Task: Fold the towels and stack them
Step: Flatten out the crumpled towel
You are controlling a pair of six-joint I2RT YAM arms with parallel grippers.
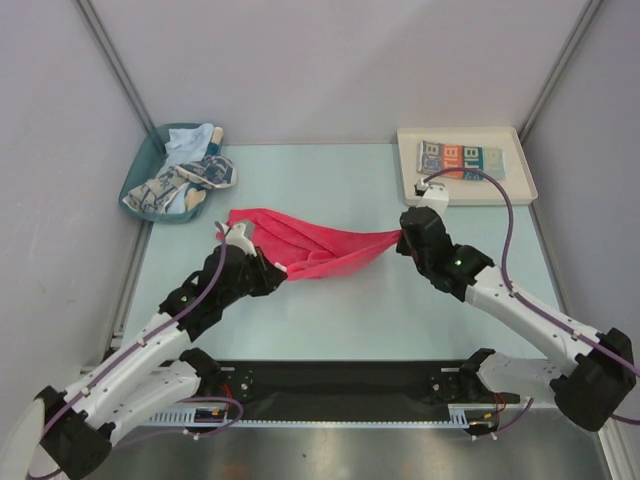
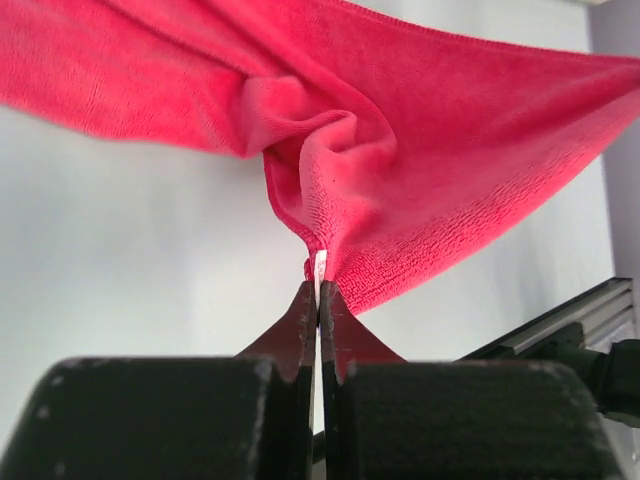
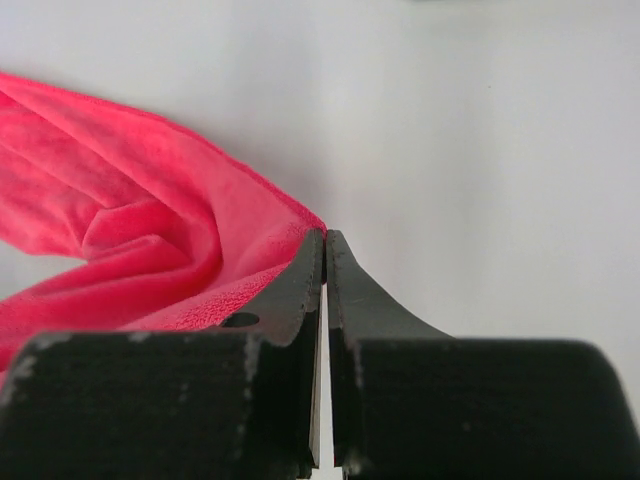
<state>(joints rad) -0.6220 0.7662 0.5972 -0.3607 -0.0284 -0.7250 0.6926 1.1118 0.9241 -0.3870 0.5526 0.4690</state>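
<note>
A red-pink towel (image 1: 320, 250) hangs bunched and stretched between my two grippers, above the middle of the table. My left gripper (image 1: 238, 238) is shut on its near edge; in the left wrist view the fingertips (image 2: 320, 285) pinch a fold of the towel (image 2: 400, 150). My right gripper (image 1: 405, 240) is shut on the right corner; in the right wrist view the tips (image 3: 326, 235) meet at the towel's (image 3: 130, 230) edge. A folded teal, white and orange lettered towel (image 1: 460, 157) lies in the white tray. A blue-and-white patterned towel (image 1: 185, 185) and a pale blue one (image 1: 192, 142) lie crumpled in the teal bin.
The white tray (image 1: 500, 192) sits at the back right of the table, just behind my right gripper. The teal bin (image 1: 140, 170) stands at the back left corner. Grey walls close in on three sides. A black rail (image 1: 340, 385) runs along the near edge between the arm bases.
</note>
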